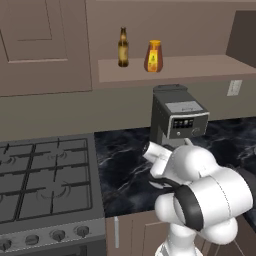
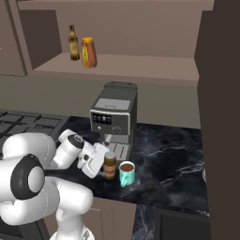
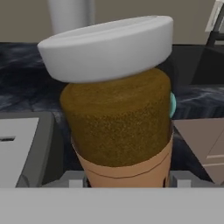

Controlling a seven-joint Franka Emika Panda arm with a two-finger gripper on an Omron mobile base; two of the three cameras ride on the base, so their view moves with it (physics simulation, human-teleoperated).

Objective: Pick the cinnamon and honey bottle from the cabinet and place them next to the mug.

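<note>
1. We see the two-finger gripper (image 2: 106, 167) clamped on the small brown cylindrical cinnamon jar (image 2: 109, 166), just left of the teal-green mug (image 2: 126, 173).
2. The amber tapered honey bottle (image 2: 88, 52) stands on the taupe cabinet's shelf (image 2: 140, 63), far behind.

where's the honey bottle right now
The honey bottle stands on the cabinet shelf ledge, just right of the dark long-necked bottle, above the coffee machine.
</note>
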